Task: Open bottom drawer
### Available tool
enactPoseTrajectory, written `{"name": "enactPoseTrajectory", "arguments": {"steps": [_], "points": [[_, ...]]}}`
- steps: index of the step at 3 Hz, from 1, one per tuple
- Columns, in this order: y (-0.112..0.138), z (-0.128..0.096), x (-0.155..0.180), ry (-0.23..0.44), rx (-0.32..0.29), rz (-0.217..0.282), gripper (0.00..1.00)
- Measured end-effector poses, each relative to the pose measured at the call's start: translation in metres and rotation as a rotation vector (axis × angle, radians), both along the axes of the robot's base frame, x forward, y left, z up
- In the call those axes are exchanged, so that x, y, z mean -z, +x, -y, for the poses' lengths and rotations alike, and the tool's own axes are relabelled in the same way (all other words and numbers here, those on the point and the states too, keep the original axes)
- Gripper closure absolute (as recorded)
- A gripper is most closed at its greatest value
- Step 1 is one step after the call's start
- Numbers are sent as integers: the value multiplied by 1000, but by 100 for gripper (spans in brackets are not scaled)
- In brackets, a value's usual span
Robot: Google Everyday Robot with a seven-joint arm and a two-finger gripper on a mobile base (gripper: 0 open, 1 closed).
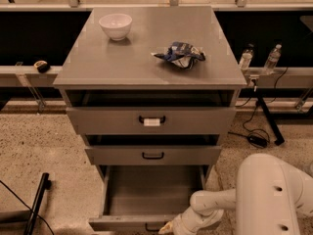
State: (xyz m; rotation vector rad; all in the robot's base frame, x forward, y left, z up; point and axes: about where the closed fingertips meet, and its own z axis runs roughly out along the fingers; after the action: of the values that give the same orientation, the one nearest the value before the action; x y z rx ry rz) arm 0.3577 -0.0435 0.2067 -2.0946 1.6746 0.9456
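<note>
The bottom drawer [146, 195] of the gray metal cabinet is pulled far out, its empty inside showing. Its front [124, 224] lies at the lower edge of the view, with the black loop handle [151, 227] partly cut off. My gripper [166, 227] is at the end of the white arm [215, 207], right beside that handle at the picture's bottom edge. The middle drawer [153, 155] and the top drawer [151, 120] with a white tag stick out a little.
On the cabinet top [98, 62] stand a white bowl [115, 25] and a crumpled blue-and-white bag [179, 54]. Two water bottles [246, 58] stand on a ledge at the right. Cables and a black stand leg [266, 126] lie on the speckled floor at the right.
</note>
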Motion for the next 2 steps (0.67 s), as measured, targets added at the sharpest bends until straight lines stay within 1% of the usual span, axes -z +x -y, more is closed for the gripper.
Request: {"name": "enactPoseTrajectory", "arguments": {"steps": [1,2], "points": [[-2,8,-9,13,27,13,12],[-2,9,-10,15,30,14,0]]}}
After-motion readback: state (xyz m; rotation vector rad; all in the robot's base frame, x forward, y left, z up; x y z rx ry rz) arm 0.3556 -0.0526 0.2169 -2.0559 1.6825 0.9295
